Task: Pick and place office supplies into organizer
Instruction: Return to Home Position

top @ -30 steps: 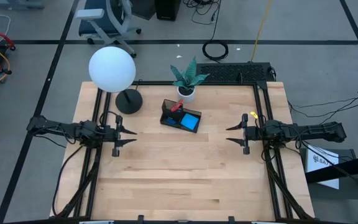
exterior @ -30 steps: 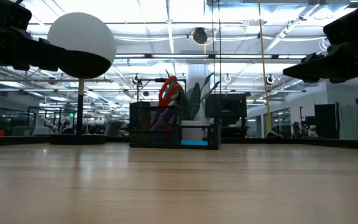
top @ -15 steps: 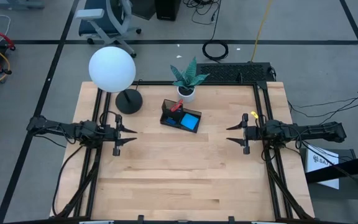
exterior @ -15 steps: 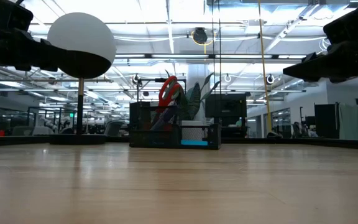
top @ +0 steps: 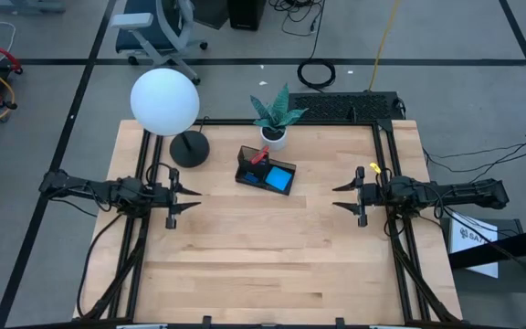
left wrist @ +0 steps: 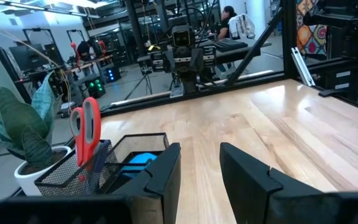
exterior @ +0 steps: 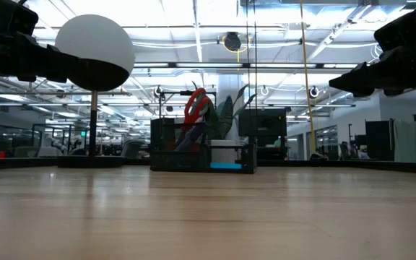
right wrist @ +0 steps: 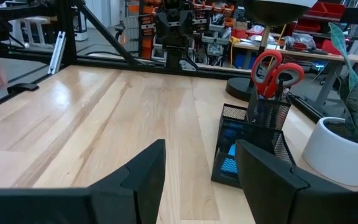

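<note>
Here's the organizer, black mesh, sitting on the table between the two pincers and off to the far side of the line joining them, well apart from both. Red-handled scissors stand upright in its taller compartment, handles up! The bright blue note pad lies in the low tray, at the end nearer the right pincer.

The left pincer hovers above the table's left side, fingers spread and pointing across at the right one. In the left wrist view bare wood shows between its fingers, and the organizer stands ahead and off to one side, scissors up at its nearer end.

The right pincer mirrors it above the right side, also spread, pointing back at the left one. Its wrist view looks past its parted fingers to the organizer ahead and to one side, blue pad visible through the mesh.

Beyond the organizer from both pincers stands a white plant pot, close by it. The round black lamp base sits ahead of the left pincer toward the far edge, its white lamp globe above.
</note>
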Motion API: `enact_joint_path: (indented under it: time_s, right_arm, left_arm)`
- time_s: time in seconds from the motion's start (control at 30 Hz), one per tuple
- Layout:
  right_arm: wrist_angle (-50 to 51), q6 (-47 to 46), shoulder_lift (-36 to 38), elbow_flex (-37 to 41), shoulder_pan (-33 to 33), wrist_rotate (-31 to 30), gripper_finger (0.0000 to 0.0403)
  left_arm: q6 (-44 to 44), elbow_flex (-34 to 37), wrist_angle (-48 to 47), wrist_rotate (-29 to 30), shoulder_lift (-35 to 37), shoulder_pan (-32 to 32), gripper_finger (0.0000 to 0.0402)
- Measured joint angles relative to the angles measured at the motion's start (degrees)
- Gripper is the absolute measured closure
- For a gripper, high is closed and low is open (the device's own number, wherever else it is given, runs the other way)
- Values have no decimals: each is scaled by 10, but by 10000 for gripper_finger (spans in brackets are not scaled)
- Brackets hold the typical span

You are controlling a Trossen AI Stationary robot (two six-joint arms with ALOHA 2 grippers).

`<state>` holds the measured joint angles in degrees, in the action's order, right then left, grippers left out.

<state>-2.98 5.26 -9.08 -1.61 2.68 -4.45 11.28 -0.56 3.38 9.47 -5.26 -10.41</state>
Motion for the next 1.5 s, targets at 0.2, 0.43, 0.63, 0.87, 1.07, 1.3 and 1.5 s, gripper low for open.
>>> enact_joint_path:
  time_s: [0.2,0.43,0.63,0.87,1.07,1.3,1.5]
  right_arm:
    - [-1,1,0,0,0,0,217]
    - [-2,1,0,0,0,0,218]
    - [-2,1,0,0,0,0,214]
    - [-2,1,0,0,0,0,217]
    - [-2,1,0,0,0,0,215]
    - [-2,1,0,0,0,0,219]
    - [-2,1,0,0,0,1,215]
  left_arm:
    - [0,0,1,0,0,0,282]
    - [-15,0,2,0,0,0,282]
    - [-16,0,2,0,0,0,282]
    - [-26,0,2,0,0,0,282]
    - [-26,0,2,0,0,0,282]
    - [-26,0,2,0,0,0,282]
    - [-26,0,2,0,0,0,282]
